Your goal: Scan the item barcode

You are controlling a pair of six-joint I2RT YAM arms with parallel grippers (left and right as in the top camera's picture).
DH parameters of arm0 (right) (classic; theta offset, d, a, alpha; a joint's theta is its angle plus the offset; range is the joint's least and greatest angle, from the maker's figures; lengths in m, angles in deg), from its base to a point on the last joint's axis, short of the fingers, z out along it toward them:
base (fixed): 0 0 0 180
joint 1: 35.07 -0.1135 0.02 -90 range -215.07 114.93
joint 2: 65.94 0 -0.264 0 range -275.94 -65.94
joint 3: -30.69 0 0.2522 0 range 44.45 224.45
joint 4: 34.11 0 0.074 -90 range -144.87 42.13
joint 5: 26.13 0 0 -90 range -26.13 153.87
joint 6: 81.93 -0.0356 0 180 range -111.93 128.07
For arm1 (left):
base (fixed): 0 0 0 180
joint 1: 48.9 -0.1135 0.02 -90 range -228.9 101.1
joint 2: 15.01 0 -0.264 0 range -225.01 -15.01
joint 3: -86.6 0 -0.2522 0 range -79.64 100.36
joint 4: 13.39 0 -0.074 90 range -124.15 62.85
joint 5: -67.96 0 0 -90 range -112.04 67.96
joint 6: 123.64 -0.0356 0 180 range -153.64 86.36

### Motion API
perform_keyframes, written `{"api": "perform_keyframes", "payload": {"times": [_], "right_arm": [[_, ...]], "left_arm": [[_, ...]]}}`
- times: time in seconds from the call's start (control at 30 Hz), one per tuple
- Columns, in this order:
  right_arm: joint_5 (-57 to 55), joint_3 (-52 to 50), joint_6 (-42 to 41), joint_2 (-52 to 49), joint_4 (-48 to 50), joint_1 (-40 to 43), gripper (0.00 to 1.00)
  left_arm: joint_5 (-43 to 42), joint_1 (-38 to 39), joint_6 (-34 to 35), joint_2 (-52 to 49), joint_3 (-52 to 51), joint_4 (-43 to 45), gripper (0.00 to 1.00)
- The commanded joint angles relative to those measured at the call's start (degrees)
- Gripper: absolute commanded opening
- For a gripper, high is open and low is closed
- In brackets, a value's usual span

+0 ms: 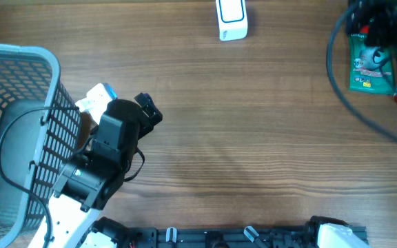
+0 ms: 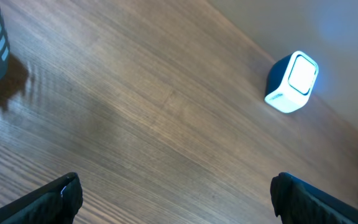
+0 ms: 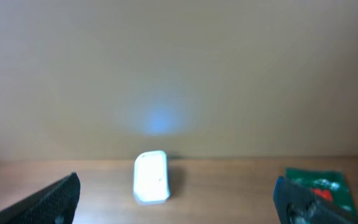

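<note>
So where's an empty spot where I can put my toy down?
The big middle of the table is bare: between the left arm and the green packet, in front of the white scanner. It's crowded by the basket on the left, and in the far right corner, where the right arm and its cable crowd the packet.

Overhead: bare table (image 1: pixel 253 151) wood from centre out to 3 and 6 o'clock, a wide passage. Grey basket (image 1: pixel 19 103) blocks 9 o'clock, with left arm (image 1: pixel 105 162) just beside it at 8. White scanner (image 1: pixel 231 19) stands at 12. Green packet (image 1: pixel 369 67) at 2, black cable (image 1: pixel 329 62) looping beside it.
</note>
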Motion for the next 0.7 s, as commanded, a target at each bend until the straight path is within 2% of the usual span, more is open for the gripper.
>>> {"api": "perform_keyframes", "payload": {"times": [0.0,0.13,0.2,0.27,0.43,0.53,0.6,0.67], "right_arm": [[2.7,0.2,-1.5,9.8,-7.0,-0.3,1.00],[1.2,0.2,-7.2,18.7,-19.2,-0.3,1.00],[0.6,0.2,-6.2,22.5,-26.9,-0.3,1.00],[-4.7,0.2,-3.1,24.8,-31.8,-0.3,1.00],[-9.3,0.1,-3.3,26.4,-42.9,-0.3,1.00],[-11.5,-2.8,-0.9,28.0,-40.5,-0.3,1.00],[-10.5,-7.7,1.9,31.1,-33.7,-0.3,1.00],[-7.4,-16.9,2.9,37.0,-22.1,-0.3,1.00]], "left_arm": [[1.5,0.4,-1.2,-2.5,1.0,0.0,1.00],[1.5,0.4,-1.2,-5.1,1.0,0.0,1.00],[1.5,0.4,-1.2,-6.4,1.0,0.0,1.00],[1.5,0.4,-1.2,-7.3,1.0,0.0,1.00],[1.5,0.4,-1.2,-8.5,1.0,0.0,1.00],[1.5,0.4,-1.2,-8.5,1.0,0.0,1.00],[1.5,0.4,-1.2,-8.5,1.0,0.0,1.00],[1.5,0.4,-1.2,-8.5,1.0,0.0,1.00]]}}
